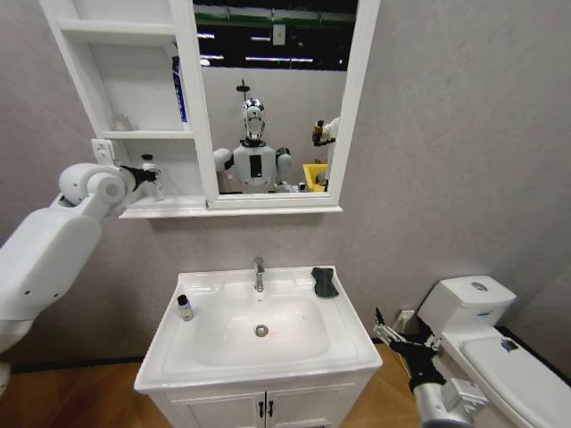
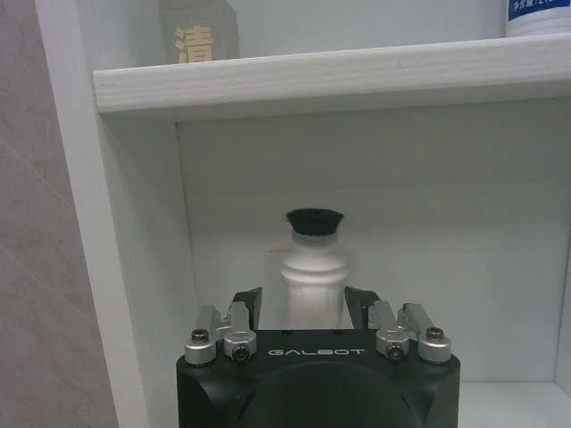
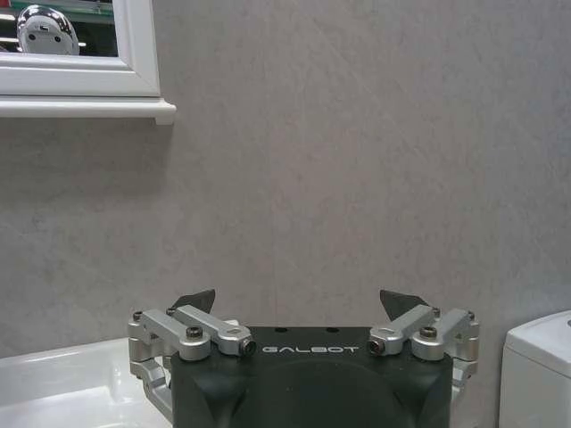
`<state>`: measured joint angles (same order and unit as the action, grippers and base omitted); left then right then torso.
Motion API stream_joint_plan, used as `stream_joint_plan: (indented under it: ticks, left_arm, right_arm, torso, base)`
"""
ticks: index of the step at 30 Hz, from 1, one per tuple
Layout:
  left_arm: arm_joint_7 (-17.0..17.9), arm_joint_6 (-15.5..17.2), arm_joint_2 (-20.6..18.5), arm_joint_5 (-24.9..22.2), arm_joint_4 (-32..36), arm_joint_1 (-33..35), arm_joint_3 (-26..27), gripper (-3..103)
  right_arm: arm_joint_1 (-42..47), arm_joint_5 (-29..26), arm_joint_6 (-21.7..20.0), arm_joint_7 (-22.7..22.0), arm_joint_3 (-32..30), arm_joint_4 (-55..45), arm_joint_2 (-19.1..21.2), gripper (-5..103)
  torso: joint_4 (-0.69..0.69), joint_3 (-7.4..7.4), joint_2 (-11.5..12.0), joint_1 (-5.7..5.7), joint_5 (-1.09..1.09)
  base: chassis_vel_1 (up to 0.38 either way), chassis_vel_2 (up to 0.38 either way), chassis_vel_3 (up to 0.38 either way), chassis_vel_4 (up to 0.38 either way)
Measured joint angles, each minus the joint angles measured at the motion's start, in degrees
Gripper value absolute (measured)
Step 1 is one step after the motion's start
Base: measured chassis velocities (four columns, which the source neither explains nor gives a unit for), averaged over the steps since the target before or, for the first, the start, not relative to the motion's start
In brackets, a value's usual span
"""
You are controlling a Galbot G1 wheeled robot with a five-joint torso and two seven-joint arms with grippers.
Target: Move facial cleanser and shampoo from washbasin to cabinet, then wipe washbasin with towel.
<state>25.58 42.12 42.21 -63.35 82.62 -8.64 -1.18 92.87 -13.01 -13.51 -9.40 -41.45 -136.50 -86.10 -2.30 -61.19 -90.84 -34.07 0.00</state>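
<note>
A: Left gripper?
B: Left-centre of frame, in the cabinet's lowest shelf; fingers part-open around a white, black-capped bottle, contact unclear.
A: Right gripper?
B: Lower right, wide open, empty. Dark folded towel lies on the glossy washbasin rim.

The left arm is raised high on the left, its white upper segment sloping up from the near left corner and its rounded wrist joint turned toward the far wall. The left gripper is held level at that height, pointing away from the robot. In the left wrist view its fingers stand close around a narrow white bottle, one on each side. The right arm hangs low at the near right, forearm angled up and to the left. The right gripper has its fingers spread wide apart, with nothing between them.
</note>
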Motion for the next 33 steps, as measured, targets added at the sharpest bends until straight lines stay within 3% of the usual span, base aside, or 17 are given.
stream_joint_plan:
  ticks: [3,4,7,8,11,14,16,18,19,21,22,23,25,27,29,30,33]
  left_arm:
    - [-0.03,0.00,0.04,0.87,-0.31,-0.06,0.24,63]
    - [-0.03,0.00,0.03,1.17,-0.45,-0.12,0.44,74]
    - [-0.04,-0.01,-0.11,1.33,-0.41,-0.13,0.61,74]
    - [-0.03,-0.01,-0.47,1.35,0.25,0.02,0.94,85]
    - [0.83,-0.02,-1.48,0.70,3.18,1.75,2.83,90]
    - [4.33,-0.02,-4.13,-1.13,12.31,8.27,7.34,100]
    - [5.52,-0.03,-4.92,-1.19,15.82,11.25,9.06,100]
    - [9.97,-0.02,-5.99,-1.24,24.14,18.72,13.99,100]
    - [9.97,-0.02,-5.99,-1.24,24.14,18.72,13.99,100]
    - [13.35,-0.03,-6.40,-1.22,30.54,26.09,19.18,100]
    - [14.19,-0.03,-6.44,-0.35,33.46,30.72,21.81,100]
    - [14.19,-0.03,-6.44,-0.35,33.46,30.72,21.81,100]
    - [14.91,-0.52,-4.99,2.58,38.16,41.22,25.25,100]
    - [15.20,-1.34,-3.30,4.47,39.47,45.74,26.29,100]
    - [13.12,-3.43,1.51,12.11,40.26,54.14,27.58,100]
    - [13.12,-3.43,1.51,12.11,40.26,54.14,27.58,100]
    - [4.01,-9.24,10.59,29.73,37.58,66.99,27.73,100]
  right_arm:
    - [-0.03,0.07,0.13,0.00,-0.03,0.05,0.07,100]
    - [-0.07,0.10,0.13,0.00,-0.02,0.00,0.09,100]
    - [-0.09,0.11,0.13,0.00,0.01,-0.12,0.10,100]
    - [-0.09,0.14,0.13,0.00,0.05,-0.22,0.08,100]
    - [0.01,0.18,0.14,0.00,0.11,-0.29,-0.02,100]
    - [0.39,0.19,0.36,0.02,0.07,-0.31,-0.15,100]
    - [0.46,0.18,0.45,0.02,0.06,-0.27,-0.20,100]
    - [0.38,0.21,0.65,0.04,0.21,0.23,-0.21,100]
    - [0.38,0.21,0.65,0.04,0.21,0.23,-0.21,100]
    - [-0.22,0.41,0.64,0.05,0.66,0.62,-0.14,100]
    - [-0.55,0.43,0.53,0.05,0.81,0.68,-0.11,100]
    - [-0.55,0.43,0.53,0.05,0.81,0.68,-0.11,100]
    - [-0.85,0.43,0.37,0.05,0.92,0.76,-0.09,100]
    - [-0.86,0.44,0.36,0.05,0.92,0.93,-0.04,100]
    - [-0.94,0.58,0.37,0.05,0.96,1.33,0.09,100]
    - [-0.94,0.58,0.37,0.05,0.96,1.33,0.09,100]
    - [-1.20,0.34,0.32,0.05,0.73,1.39,0.49,100]
  torso:
    - [0.00,0.00,0.00,0.00,0.00]
    - [0.01,0.00,0.00,0.00,0.00]
    - [0.00,0.00,0.00,0.00,0.00]
    - [0.00,0.00,0.00,0.00,0.01]
    - [0.00,0.01,0.00,0.00,-0.01]
    - [0.00,0.01,0.00,0.00,-0.01]
    - [0.02,0.01,0.00,0.00,0.00]
    - [0.00,0.01,0.00,0.00,0.01]
    - [0.00,0.01,0.00,0.00,0.01]
    - [-0.01,0.02,0.00,0.01,-0.02]
    - [0.01,0.02,0.00,0.01,-0.01]
    - [0.01,0.02,0.00,0.01,-0.01]
    - [0.03,0.01,0.00,0.01,0.00]
    - [0.02,0.01,0.00,0.01,0.01]
    - [-0.02,0.01,-0.01,0.01,-0.02]
    - [-0.02,0.01,-0.01,0.01,-0.02]
    - [0.00,0.00,0.00,0.01,0.00]
  base:
    - [0.000,0.000,0.000,0.000]
    - [0.000,0.000,0.000,0.000]
    - [0.000,0.000,0.000,0.000]
    - [0.000,0.000,0.000,0.000]
    - [0.000,0.000,0.000,0.000]
    - [0.000,0.000,0.000,0.000]
    - [0.000,0.000,0.000,0.000]
    - [0.000,0.000,0.000,0.000]
    - [0.000,0.000,0.000,0.000]
    - [0.000,0.000,0.000,0.000]
    - [0.000,0.000,0.000,0.000]
    - [0.000,0.000,0.000,0.000]
    - [0.000,0.000,0.000,0.000]
    - [0.000,0.000,0.000,0.000]
    - [0.000,0.000,0.000,0.000]
    - [0.000,0.000,0.000,0.000]
    - [0.000,0.000,0.000,0.000]
